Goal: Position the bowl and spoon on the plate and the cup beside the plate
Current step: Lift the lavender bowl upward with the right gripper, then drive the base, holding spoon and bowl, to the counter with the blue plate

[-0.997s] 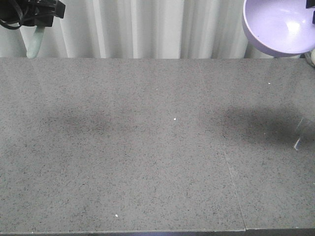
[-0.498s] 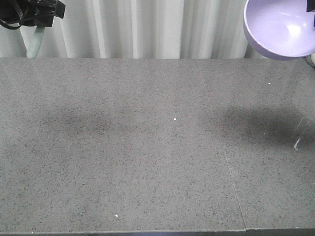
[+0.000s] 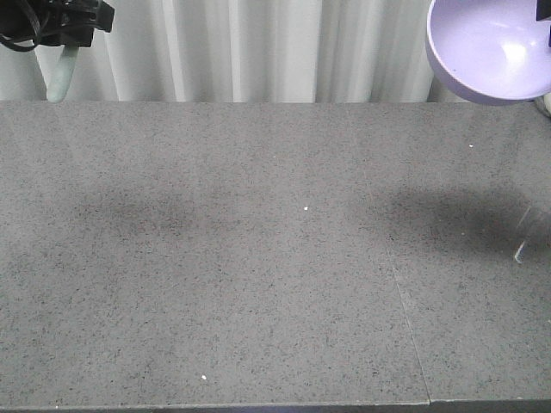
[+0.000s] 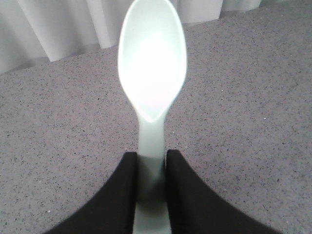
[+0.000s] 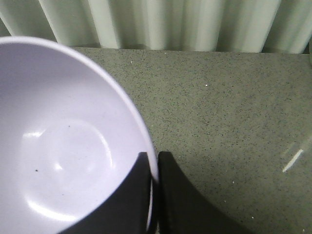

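The pale mint-green spoon (image 4: 152, 63) is clamped by its handle in my left gripper (image 4: 151, 158), bowl end pointing away and held above the table. In the front view the spoon (image 3: 60, 73) hangs below that gripper (image 3: 71, 36) at the top left corner. A glossy lavender bowl (image 5: 63, 146) is gripped by its rim in my right gripper (image 5: 153, 158), one finger inside and one outside the wall. The front view has the bowl (image 3: 486, 47) tilted in the air at the top right. Plate and cup are out of view.
A grey speckled table (image 3: 258, 258) fills the view, with a seam (image 3: 405, 301) running toward its front edge. A white pleated curtain (image 3: 258, 52) hangs behind it. A clear, glinting object (image 3: 525, 237) sits at the right edge.
The bowl has drifted slightly right and down in the front view. The left gripper with the spoon has stayed in place.
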